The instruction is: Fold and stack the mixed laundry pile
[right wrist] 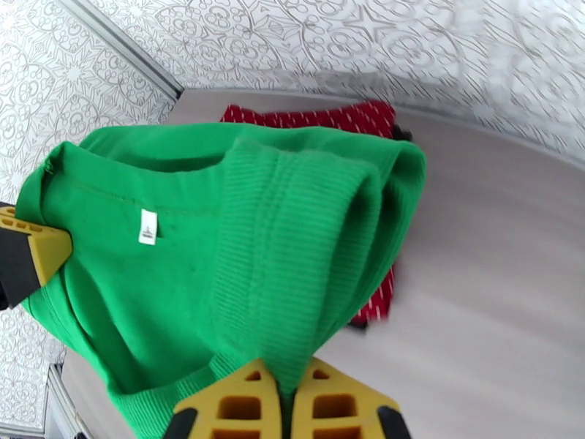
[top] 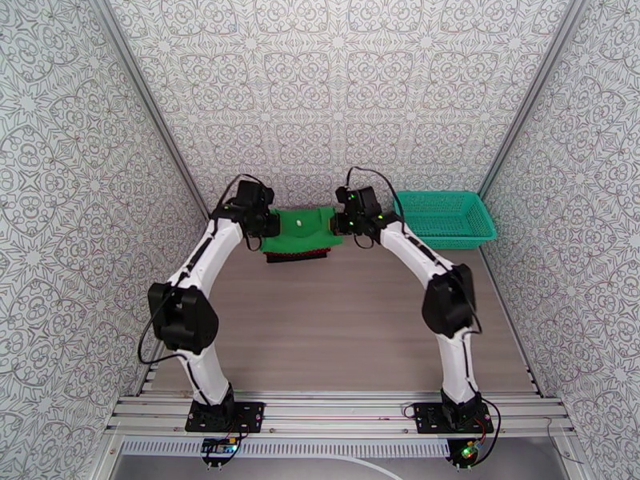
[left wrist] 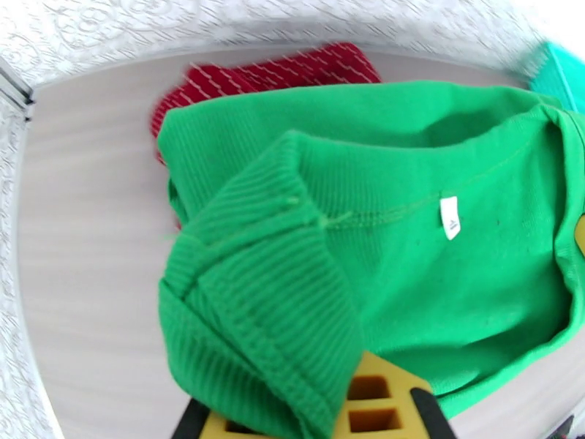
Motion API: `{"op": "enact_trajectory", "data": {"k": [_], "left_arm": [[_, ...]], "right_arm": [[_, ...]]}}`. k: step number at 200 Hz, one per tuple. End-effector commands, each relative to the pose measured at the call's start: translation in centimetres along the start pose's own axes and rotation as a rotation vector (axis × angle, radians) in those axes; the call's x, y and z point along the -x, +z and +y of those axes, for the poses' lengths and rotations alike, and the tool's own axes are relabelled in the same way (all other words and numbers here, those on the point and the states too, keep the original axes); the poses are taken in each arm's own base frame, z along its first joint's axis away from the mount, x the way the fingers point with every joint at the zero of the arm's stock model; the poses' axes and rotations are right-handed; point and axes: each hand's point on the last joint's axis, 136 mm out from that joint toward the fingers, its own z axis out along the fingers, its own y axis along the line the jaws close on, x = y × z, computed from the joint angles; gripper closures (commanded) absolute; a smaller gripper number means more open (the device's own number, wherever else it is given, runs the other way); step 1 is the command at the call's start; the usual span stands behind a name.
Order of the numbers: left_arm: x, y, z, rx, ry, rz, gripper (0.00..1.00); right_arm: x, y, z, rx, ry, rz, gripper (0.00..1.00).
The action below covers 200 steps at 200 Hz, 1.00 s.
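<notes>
- Both arms arch forward; left gripper and right gripper are each clamped on the ribbing of the green garment.
- Wrist cams catch the dotted red garment underneath; overhead adds the teal basket.

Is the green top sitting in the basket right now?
No, the green top is over the red garment on the table, left of the basket.

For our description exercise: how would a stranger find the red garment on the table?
Look to the table's far side, left of the teal basket. Under the bright green garment held there lies the dark red garment. Fine white dots set it apart from the plain green one.
</notes>
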Motion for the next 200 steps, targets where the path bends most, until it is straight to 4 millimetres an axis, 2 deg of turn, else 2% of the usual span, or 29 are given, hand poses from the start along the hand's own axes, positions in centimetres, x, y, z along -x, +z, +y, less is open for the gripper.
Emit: {"op": "enact_trajectory", "data": {"k": [1, 22, 30, 51, 57, 117, 132, 136, 146, 156, 163, 192, 200], "left_arm": [[0.6, 1.8, 2.5, 0.035, 0.016, 0.036, 1.0], [1.1, 4.0, 3.7, 0.052, 0.02, 0.045, 1.0], [2.1, 4.3, 3.8, 0.055, 0.026, 0.025, 1.0], [2.1, 6.5, 4.8, 0.068, 0.026, 0.042, 1.0], [1.3, 8.2, 5.3, 0.076, 0.024, 0.07, 1.0], [-1.4, 15.1, 9.2, 0.119, -0.013, 0.146, 1.0], [-1.8, 16.0, 9.7, 0.118, -0.025, 0.152, 0.83], [-1.8, 16.1, 9.9, 0.118, -0.029, 0.151, 0.75], [-1.8, 16.3, 10.0, 0.113, -0.029, 0.15, 0.7], [-1.7, 16.3, 10.1, 0.109, -0.034, 0.144, 0.44], [-1.5, 16.2, 10.1, 0.108, -0.035, 0.137, 0.33], [-0.1, 15.4, 9.6, 0.086, -0.023, 0.095, 0.12], [0.5, 15.0, 9.3, 0.073, -0.019, 0.08, 0.11]], "right_arm": [[0.3, 2.8, 0.3, 0.04, 0.011, 0.021, 1.0], [1.4, 5.3, 0.3, 0.072, 0.032, -0.021, 1.0], [1.6, 6.2, 0.0, 0.079, 0.045, -0.033, 1.0], [1.2, 8.2, -0.7, 0.091, 0.076, -0.049, 1.0], [1.0, 8.7, -1.0, 0.088, 0.085, -0.052, 1.0], [-2.2, 13.0, -5.8, -0.014, 0.138, -0.045, 1.0], [-2.4, 13.5, -6.7, -0.028, 0.154, -0.049, 0.94], [-2.6, 13.7, -6.7, -0.029, 0.156, -0.048, 0.91], [-2.7, 13.8, -7.0, -0.035, 0.161, -0.051, 0.82], [-2.6, 13.8, -7.0, -0.038, 0.161, -0.055, 0.74], [-2.5, 13.8, -7.0, -0.039, 0.161, -0.059, 0.69], [-1.3, 12.9, -6.4, -0.025, 0.147, -0.083, 0.57], [-0.8, 12.5, -6.1, -0.02, 0.14, -0.09, 0.54]]}}
